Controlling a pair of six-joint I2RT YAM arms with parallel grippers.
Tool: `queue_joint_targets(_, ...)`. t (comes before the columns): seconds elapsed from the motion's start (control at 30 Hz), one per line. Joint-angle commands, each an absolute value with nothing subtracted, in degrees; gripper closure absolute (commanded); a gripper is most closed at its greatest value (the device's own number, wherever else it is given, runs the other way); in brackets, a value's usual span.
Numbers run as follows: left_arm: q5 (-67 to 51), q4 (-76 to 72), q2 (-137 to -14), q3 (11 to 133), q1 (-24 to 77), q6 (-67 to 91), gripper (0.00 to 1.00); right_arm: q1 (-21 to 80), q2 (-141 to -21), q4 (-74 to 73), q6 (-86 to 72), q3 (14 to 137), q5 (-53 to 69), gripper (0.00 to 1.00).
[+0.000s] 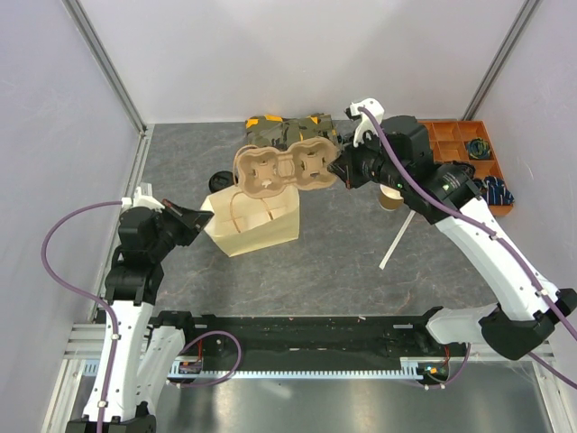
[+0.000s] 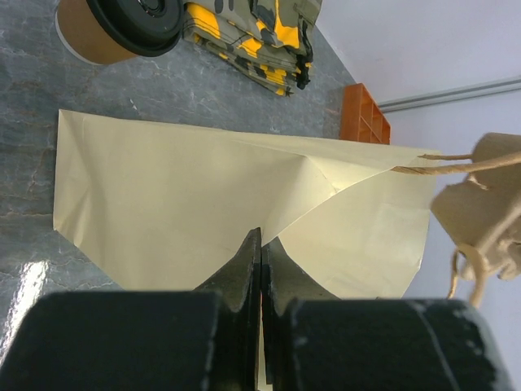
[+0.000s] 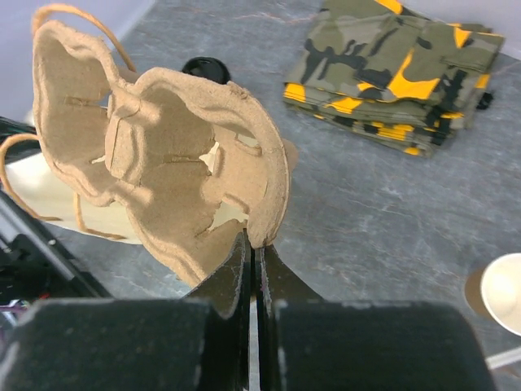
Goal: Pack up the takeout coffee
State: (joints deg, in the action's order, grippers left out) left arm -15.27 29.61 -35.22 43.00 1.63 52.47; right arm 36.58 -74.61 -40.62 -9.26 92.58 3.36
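**A:** Top view first. Where is the coffee?

**B:** The small tan kraft-paper takeout coffee cup with a round black plastic lid [image 1: 220,179] sits on the grey stone-patterned bench [image 1: 315,271]. It is at 10 o'clock of the pale paper bag with twisted handles [image 1: 257,221] and partly hidden behind it. The left claw [image 1: 200,216] is pinched closed on the bag's 9 o'clock edge.

**A:** And the right?

**B:** The right claw [image 1: 341,171] is clamped on the 3 o'clock rim of the brown two-hole pulp cup carrier [image 1: 284,169], which overlaps the bag's far edge. A lidless tan cup [image 1: 390,198] stands at the claw's 4 o'clock, with a white stick [image 1: 397,242] lying at the cup's 6 o'clock. Folded camouflage cloth [image 1: 288,126] lies at the carrier's 12 o'clock. An orange compartment tray [image 1: 464,144] sits by the far right wall. Bare bench runs from the bag's 6 o'clock to the near rail.

**A:** Left wrist?

**B:** The left claw [image 2: 260,244] is closed on the paper bag [image 2: 187,204], whose face is plain. The takeout coffee cup [image 2: 85,32] is at 11 o'clock and stands upright, just beside the camouflage cloth [image 2: 252,41]. Any lettering on the lid is too small to tell. The pulp cup carrier [image 2: 480,212] hangs at 3 o'clock.

**A:** Right wrist?

**B:** The right claw [image 3: 252,244] grips the pulp cup carrier [image 3: 163,163] by its rim. The takeout coffee cup [image 3: 203,67] shows only its lid, at 12 o'clock past the carrier. The camouflage cloth [image 3: 399,73] is at 1 o'clock. The lidless tan cup [image 3: 501,301] is at 4 o'clock, cut off by the frame edge.
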Motion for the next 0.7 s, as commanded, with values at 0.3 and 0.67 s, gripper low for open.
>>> queue_joint_targets(0.3, -15.56, 30.24, -36.3, 42.1, 1.76, 51.86, 0.98, 33.14, -73.21, -38.32, -14.5, 96.77, 13.62, 1.0)
queue_joint_targets(0.67, -15.12, 30.41, -36.21, 41.57, 1.76, 52.21, 0.98, 29.36, -72.16, -38.23, -12.4, 97.91, 13.28, 1.0)
